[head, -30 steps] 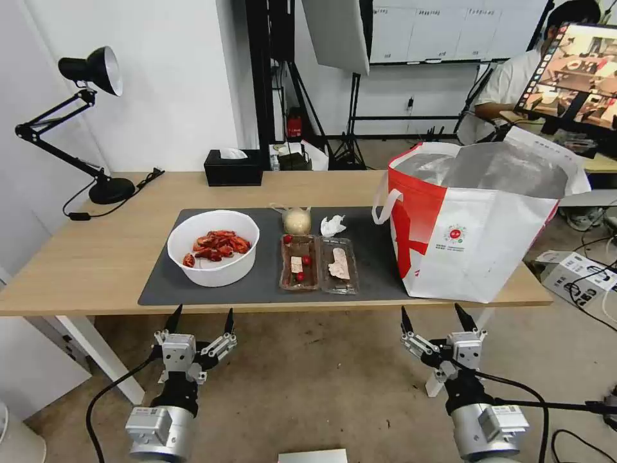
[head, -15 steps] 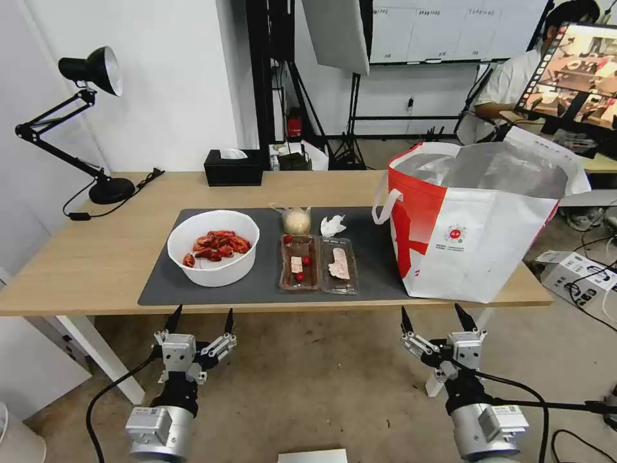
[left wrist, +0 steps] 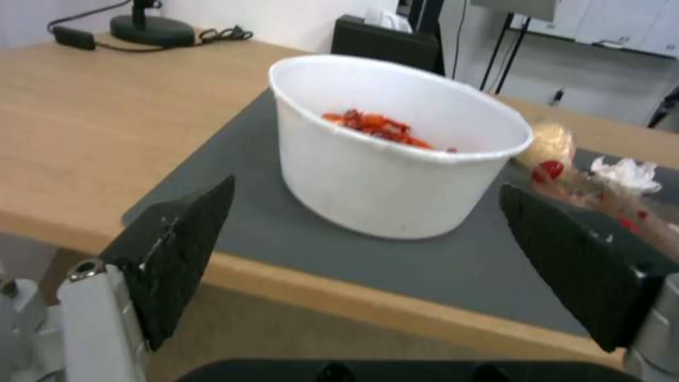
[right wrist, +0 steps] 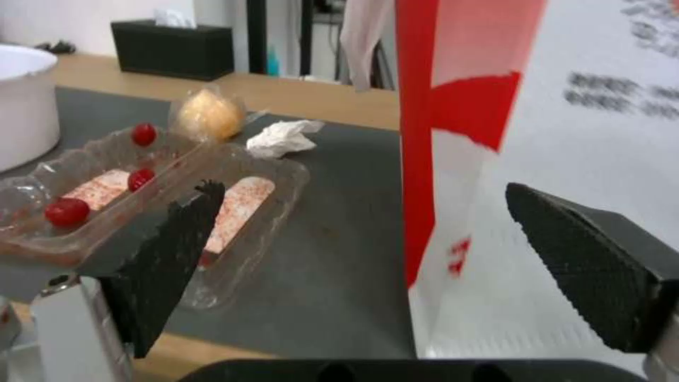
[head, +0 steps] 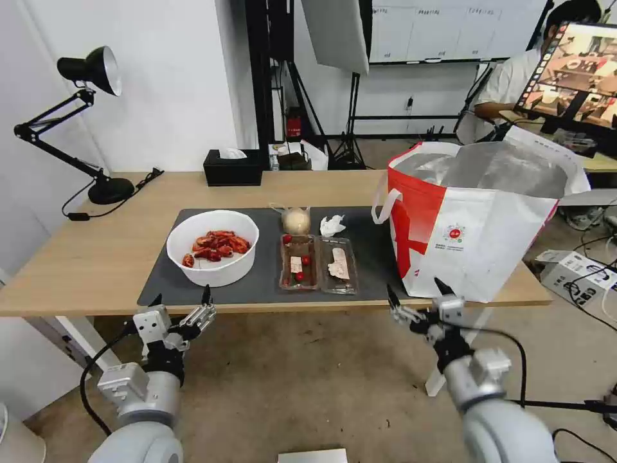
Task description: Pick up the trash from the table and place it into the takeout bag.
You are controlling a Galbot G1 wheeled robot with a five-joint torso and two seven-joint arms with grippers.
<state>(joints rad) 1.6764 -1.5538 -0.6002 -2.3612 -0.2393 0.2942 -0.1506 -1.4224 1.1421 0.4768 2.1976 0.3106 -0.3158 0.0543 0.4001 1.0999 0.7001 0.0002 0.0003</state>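
On the dark mat of the light-wood table (head: 90,257) stands a white bowl (head: 213,247) (left wrist: 396,159) of red crayfish shells. Right of it lie a clear two-part tray (head: 317,264) (right wrist: 141,207), a beige knotted bag (head: 296,220) (right wrist: 207,114) and a crumpled tissue (head: 332,225) (right wrist: 283,138). The big white-and-red takeout bag (head: 475,225) (right wrist: 551,159) stands open at the table's right end. My left gripper (head: 182,302) (left wrist: 368,260) is open at the table's front edge, before the bowl. My right gripper (head: 416,296) (right wrist: 375,265) is open at the front edge, between tray and bag.
A black tissue box (head: 232,168) sits at the table's back edge and a black desk lamp (head: 77,122) stands at the back left. Light stands, cables and boxes fill the floor behind and to the right. Bare floor lies under my arms.
Both arms have reached a little forward at the table's front edge. The left gripper also shifted left. Nothing on the table has moved.
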